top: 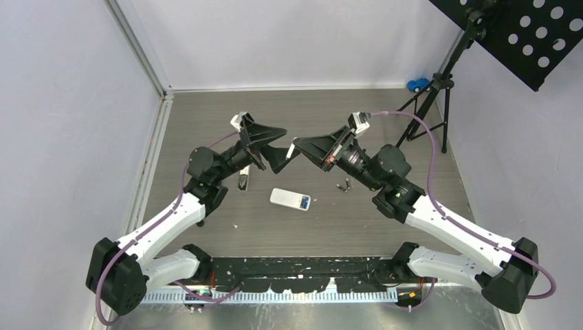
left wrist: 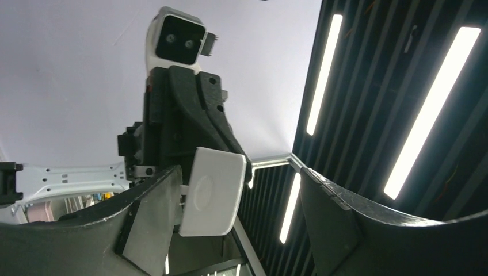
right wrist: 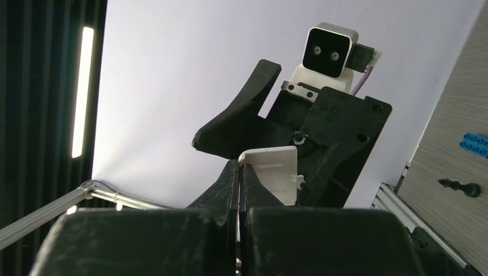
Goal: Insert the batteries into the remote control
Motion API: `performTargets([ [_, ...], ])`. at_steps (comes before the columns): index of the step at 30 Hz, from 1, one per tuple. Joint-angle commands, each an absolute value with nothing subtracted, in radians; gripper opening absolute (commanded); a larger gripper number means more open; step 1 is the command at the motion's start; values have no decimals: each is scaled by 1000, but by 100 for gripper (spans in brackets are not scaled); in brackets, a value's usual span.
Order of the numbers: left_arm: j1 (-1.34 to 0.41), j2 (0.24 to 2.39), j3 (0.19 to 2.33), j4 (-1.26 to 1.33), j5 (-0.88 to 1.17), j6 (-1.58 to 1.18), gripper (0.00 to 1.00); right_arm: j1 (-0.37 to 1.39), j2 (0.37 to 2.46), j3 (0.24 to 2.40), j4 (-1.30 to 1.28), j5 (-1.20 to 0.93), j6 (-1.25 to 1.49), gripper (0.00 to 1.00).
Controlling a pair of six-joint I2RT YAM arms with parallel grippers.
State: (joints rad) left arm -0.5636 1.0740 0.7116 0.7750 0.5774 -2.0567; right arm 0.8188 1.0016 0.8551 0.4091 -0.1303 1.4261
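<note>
Right end effector [right wrist: 239,167] pinches a white cover [right wrist: 275,172] above the remote [top: 290,199]; left end effector [left wrist: 239,175] stands wide around it.

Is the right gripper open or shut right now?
Shut: the right gripper has its fingers pressed together, pinching the edge of a small white plastic piece.

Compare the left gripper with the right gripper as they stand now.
The left gripper is open, jaws wide apart and clamping nothing; the right gripper is shut on a thin white cover. The left gripper reaches in from the left side, the right gripper from the right side, so they face each other. Both are raised off the table, tips meeting above its middle.
</note>
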Motion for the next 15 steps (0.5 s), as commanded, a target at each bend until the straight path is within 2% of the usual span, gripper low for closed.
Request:
performTargets([
  [1, -568, 1034, 716, 858, 544, -2100, 73, 822, 955, 814, 547, -136, 1473, 0],
  [11, -568, 1058, 732, 881, 547, -2104, 47, 820, 935, 754, 635, -117, 1492, 0],
  [15, -568, 1064, 730, 879, 544, -2103, 26, 815, 945, 736, 670, -115, 1507, 0],
])
